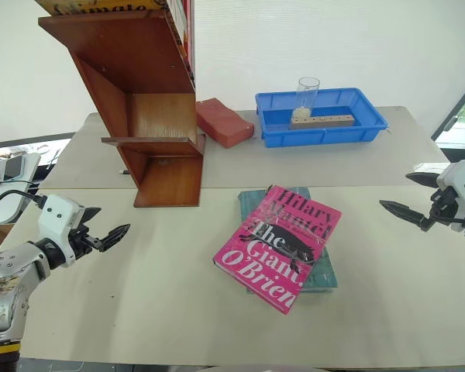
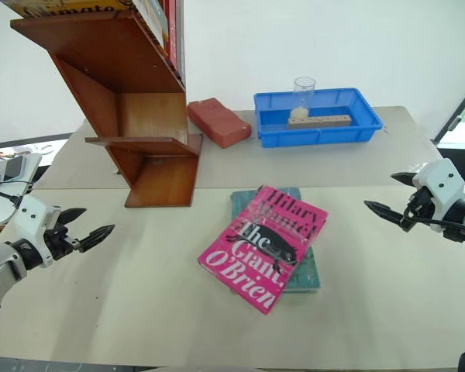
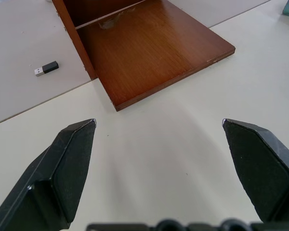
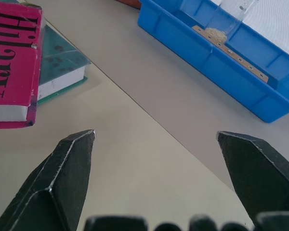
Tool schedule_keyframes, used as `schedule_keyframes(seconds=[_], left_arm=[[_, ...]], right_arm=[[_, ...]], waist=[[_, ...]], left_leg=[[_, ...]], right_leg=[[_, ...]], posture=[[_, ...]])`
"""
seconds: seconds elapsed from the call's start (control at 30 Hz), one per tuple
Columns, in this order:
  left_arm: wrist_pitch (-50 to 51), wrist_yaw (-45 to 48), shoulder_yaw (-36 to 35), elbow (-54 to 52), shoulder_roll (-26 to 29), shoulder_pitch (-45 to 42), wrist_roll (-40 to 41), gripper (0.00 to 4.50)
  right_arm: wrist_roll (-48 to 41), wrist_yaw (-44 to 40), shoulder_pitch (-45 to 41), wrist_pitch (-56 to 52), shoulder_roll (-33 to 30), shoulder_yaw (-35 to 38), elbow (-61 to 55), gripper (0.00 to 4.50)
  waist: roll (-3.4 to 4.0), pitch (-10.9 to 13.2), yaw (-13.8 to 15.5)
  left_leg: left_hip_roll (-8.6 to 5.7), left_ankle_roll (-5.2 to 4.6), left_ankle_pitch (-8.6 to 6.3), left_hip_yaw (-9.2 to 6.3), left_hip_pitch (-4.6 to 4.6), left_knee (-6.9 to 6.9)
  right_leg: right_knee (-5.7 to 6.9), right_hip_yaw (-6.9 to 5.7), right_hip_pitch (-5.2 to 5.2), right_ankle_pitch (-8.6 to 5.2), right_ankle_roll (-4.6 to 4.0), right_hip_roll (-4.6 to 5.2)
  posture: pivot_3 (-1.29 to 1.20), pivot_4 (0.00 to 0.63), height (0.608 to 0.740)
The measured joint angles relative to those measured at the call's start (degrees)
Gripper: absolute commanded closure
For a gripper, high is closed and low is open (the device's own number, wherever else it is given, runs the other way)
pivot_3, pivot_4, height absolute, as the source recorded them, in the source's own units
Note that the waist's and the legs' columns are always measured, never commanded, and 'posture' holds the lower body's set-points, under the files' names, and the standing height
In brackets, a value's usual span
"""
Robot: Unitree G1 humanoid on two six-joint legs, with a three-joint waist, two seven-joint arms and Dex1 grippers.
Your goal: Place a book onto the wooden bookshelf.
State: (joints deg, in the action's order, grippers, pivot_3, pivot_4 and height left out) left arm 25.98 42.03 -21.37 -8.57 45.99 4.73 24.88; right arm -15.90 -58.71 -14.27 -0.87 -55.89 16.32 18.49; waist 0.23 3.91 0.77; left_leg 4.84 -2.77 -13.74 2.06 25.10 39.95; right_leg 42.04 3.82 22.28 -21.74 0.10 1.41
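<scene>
Grippers wide apart, empty
Left gripper (image 1: 108,235), right gripper (image 1: 407,195): spread wide, clear of pink book (image 1: 279,246) and bookshelf (image 1: 143,101).

On the pale counter (image 1: 178,271) the pink book (image 1: 283,246) lies face up and askew on top of a teal book (image 1: 323,273), between the left gripper (image 1: 108,235) and the right gripper (image 1: 407,200), each hovering well apart from it with its black fingers (image 1: 112,232) spread and empty. Behind and to the left stands the wooden bookshelf (image 1: 143,93) (its top tier carries a few upright books (image 1: 180,19)), with a red block (image 1: 224,122) just beside its foot. Farther right, a blue tray (image 1: 271,132) holds a clear glass (image 1: 307,94) and a wooden strip (image 1: 322,120).
</scene>
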Motion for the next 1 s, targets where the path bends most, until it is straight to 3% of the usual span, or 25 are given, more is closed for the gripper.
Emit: schedule_keyframes(seconds=[0.77,0.87,1.0], left_arm=[[-3.16,5.16,0.56,4.65,3.07,-4.91,-4.52,0.0],[-3.14,6.74,2.73,4.98,4.22,-7.46,-4.72,0.0],[-0.25,10.37,6.21,5.12,4.38,-11.75,-3.45,0.0]], right_arm=[[3.33,6.01,1.84,-7.55,-0.01,0.11,-5.93,0.04],[3.21,5.91,2.73,-8.4,-0.01,0.33,-8.03,0.76],[1.85,4.27,6.54,-9.95,-0.5,1.37,-12.84,2.21]], waist=[[-0.01,0.01,0.26],[0.0,0.0,0.23],[0.0,0.01,0.28]], left_leg=[[-0.01,0.0,0.0,0.03,0.02,0.0],[-0.01,0.0,0.0,0.03,0.01,-0.01],[-0.02,0.0,0.0,0.02,0.07,0.0]], right_leg=[[-0.01,0.0,0.03,0.0,0.01,0.02],[0.0,0.0,0.02,0.0,0.01,0.01],[0.0,0.0,0.0,0.0,0.02,0.01]], posture=[[0.0,0.15,0.637],[0.0,0.15,0.637],[0.0,0.15,0.637]])
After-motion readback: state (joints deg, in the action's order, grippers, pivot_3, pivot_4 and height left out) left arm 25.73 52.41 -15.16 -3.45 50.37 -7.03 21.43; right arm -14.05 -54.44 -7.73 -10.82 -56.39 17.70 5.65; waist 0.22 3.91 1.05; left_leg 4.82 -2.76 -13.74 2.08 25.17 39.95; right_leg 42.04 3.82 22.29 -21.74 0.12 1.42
